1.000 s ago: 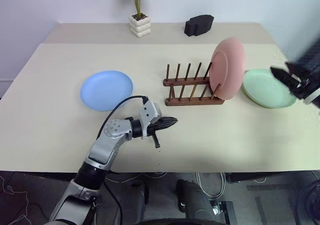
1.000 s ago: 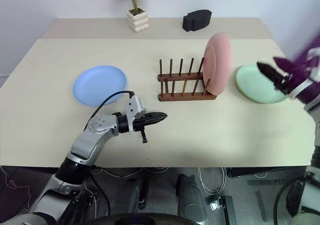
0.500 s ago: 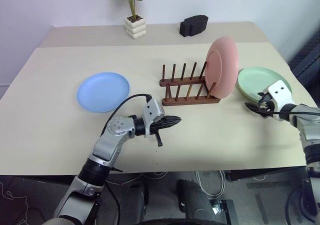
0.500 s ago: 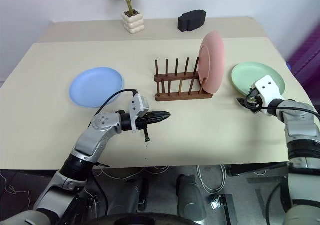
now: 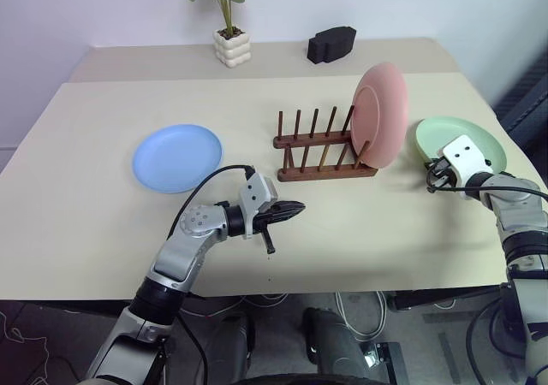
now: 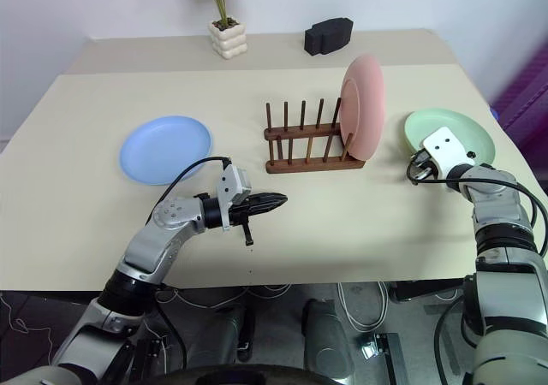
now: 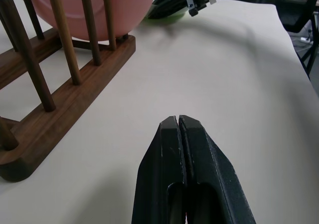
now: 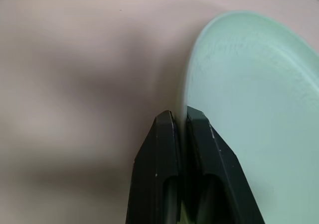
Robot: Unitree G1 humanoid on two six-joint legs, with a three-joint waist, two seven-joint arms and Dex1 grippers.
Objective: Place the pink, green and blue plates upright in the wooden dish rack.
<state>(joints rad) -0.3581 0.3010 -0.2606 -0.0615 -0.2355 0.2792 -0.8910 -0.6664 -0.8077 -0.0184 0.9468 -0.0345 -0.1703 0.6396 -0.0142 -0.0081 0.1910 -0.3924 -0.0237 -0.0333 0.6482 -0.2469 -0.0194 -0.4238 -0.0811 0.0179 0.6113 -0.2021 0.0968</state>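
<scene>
no writing can be read on anything. the rack [image 5: 325,150] holds the pink plate [image 5: 381,115] upright in its end slot, ahead of the left gripper [image 7: 179,129], whose fingers are pressed together over the table [image 5: 103,222]. the blue plate [image 5: 177,156] lies flat, well apart from both. the right gripper [image 8: 182,122], open a second ago, now pinches the near rim of the green plate [image 8: 249,109], which has slid slightly away from the rack.
</scene>
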